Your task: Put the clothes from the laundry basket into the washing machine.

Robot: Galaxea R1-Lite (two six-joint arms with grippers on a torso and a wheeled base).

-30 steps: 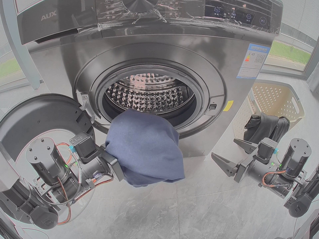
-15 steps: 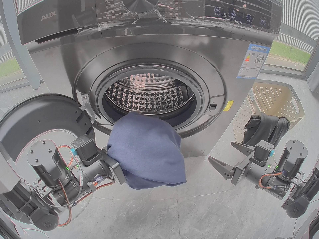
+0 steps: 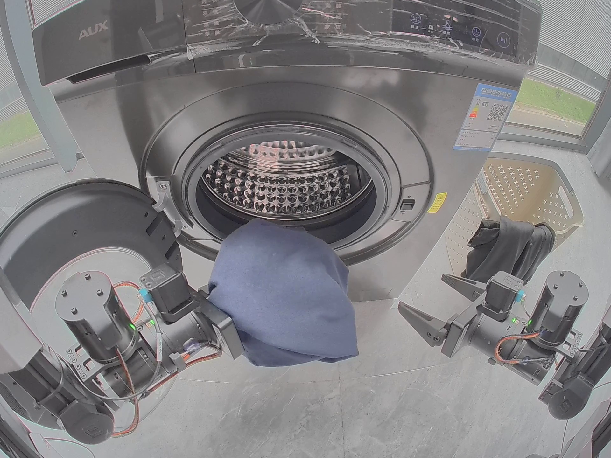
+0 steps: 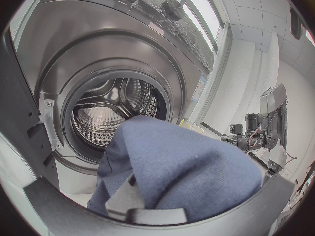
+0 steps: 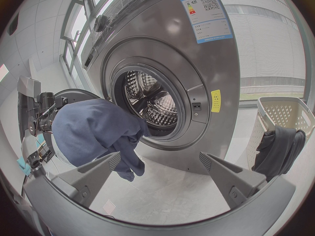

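2 garments (image 3: 283,287) (image 3: 509,246), 1 laundry basket (image 3: 533,159), 1 washing machine (image 3: 267,93)

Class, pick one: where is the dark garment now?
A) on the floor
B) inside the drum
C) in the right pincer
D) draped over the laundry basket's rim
D: the dark garment hangs over the laundry basket rim; the right pincer is open and empty, the left pincer grips the blue garment.

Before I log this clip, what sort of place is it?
Probably a laundry room: a front-loading washing machine, door open; a laundry basket with a dark garment beside it; a blue garment in the left end effector.
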